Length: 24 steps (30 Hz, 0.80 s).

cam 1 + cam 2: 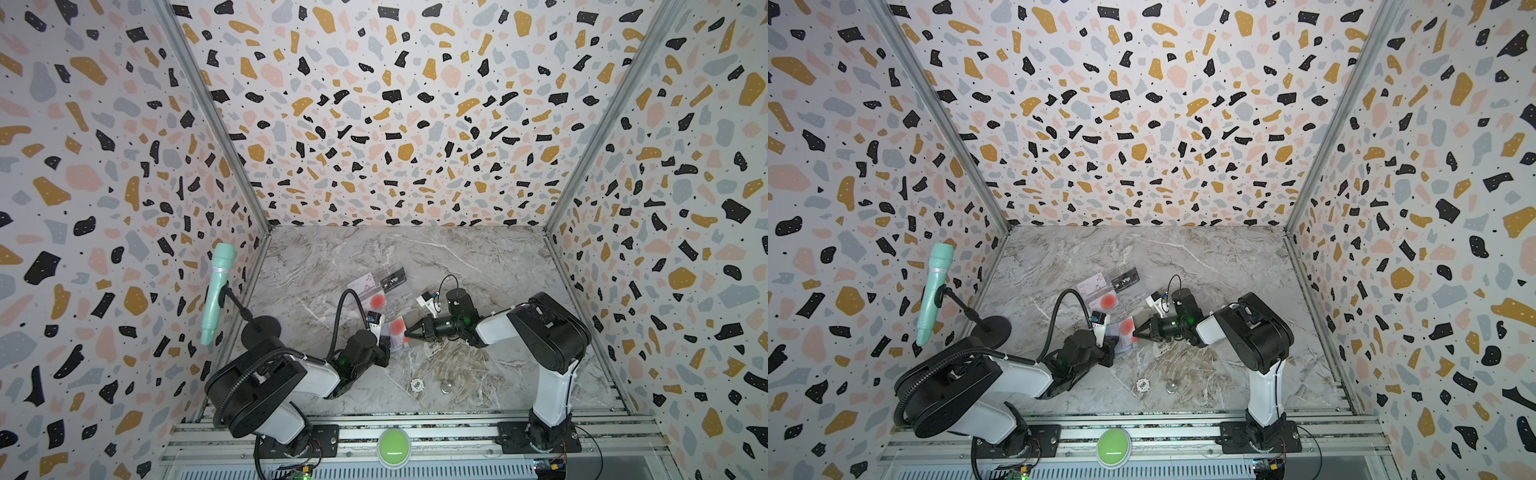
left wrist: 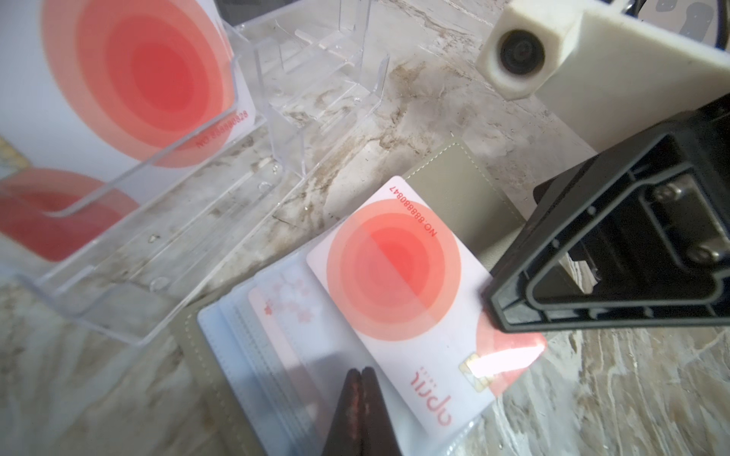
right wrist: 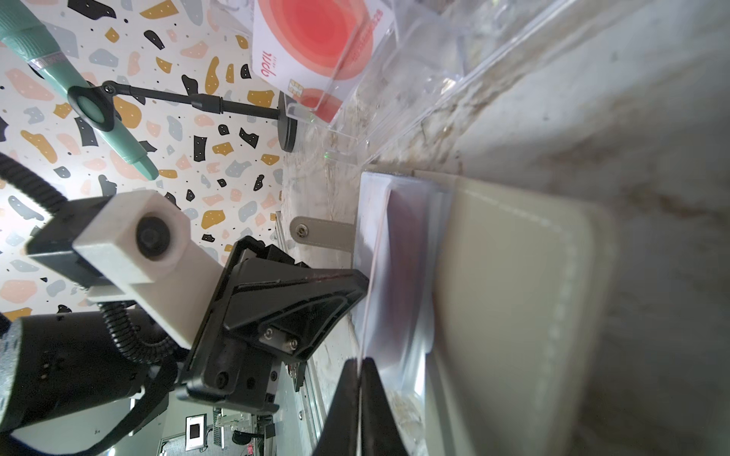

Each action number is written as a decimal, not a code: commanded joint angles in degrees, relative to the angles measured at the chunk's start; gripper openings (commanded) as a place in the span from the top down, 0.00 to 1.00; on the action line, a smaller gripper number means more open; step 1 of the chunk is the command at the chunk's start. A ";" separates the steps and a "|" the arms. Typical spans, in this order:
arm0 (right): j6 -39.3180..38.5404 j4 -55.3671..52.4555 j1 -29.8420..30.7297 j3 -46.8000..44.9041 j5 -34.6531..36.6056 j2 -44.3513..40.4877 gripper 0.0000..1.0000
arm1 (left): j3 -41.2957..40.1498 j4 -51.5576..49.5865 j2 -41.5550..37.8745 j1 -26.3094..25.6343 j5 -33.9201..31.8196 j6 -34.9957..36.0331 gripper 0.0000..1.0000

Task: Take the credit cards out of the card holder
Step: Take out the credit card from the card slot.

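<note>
Cards sit in the clear tray beyond. With left jaws together pressing the card holder, right jaws clamp a red-circle card; 1 pinkish card left inside.

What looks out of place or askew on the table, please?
The red-circle card lies crooked, partly out of the card holder, pinched by the right gripper. A chip and a coin lie loose nearby.
</note>
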 commanded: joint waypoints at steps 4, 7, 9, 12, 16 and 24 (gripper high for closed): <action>-4.88 -4.33 -1.79 -0.86 0.37 -5.32 0.94 | -1.47 -4.85 0.60 0.13 -0.17 -0.29 0.98; -6.62 -6.87 -2.63 -0.91 0.76 -6.56 0.95 | -1.30 -5.19 0.44 0.13 -0.34 -0.20 0.98; -7.75 -8.43 -3.07 -0.91 1.10 -7.37 0.95 | -1.05 -5.42 0.34 0.12 -0.43 -0.15 0.98; -9.99 -11.93 -3.61 -0.52 2.48 -8.48 0.95 | -0.77 -5.93 0.10 0.14 -0.60 -0.11 0.98; -15.04 -19.54 -3.70 1.14 5.76 -10.19 0.96 | -0.20 -6.96 -0.47 0.15 -1.11 0.07 0.97; -22.59 -27.54 -3.86 2.10 9.57 -16.13 0.96 | 3.05 -12.59 -3.62 0.11 -2.50 0.64 0.91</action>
